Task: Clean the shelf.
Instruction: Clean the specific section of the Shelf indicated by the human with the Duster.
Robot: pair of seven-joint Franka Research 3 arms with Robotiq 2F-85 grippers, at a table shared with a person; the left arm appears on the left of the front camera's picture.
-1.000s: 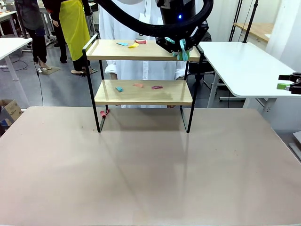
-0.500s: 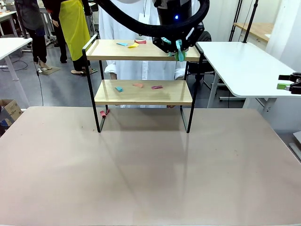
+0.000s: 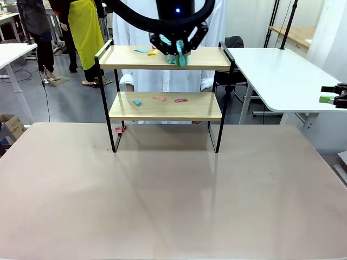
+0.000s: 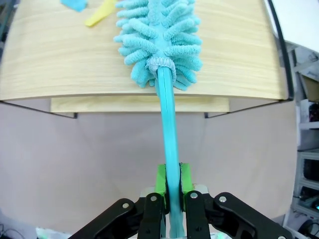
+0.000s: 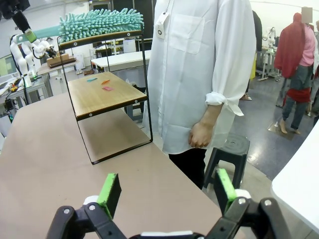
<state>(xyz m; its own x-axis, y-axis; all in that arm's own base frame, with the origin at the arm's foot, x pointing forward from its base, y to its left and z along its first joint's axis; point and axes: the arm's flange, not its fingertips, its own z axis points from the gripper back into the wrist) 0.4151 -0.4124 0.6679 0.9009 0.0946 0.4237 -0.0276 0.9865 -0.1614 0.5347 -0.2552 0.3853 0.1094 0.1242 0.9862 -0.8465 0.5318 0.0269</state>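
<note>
Jaws of the left gripper (image 4: 169, 180) clamp the teal duster (image 4: 159, 40) by its handle, so its fluffy head lies on the top board of the shelf (image 3: 209, 58), which stands at the table's (image 3: 173, 189) twelve o'clock. Paper scraps (image 4: 99, 16) at the head's eleven o'clock look like the sweeping target. Off to the side, the right gripper (image 5: 164, 191) gapes empty.

text: none legible | badge (image 5: 160, 26) on shirt (image 5: 199, 74): print perhaps, too small

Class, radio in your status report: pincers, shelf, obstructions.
Left pincer shut on duster, head on shelf top board. Right pincer open, empty. Paper scraps on both boards; person behind shelf.
</note>
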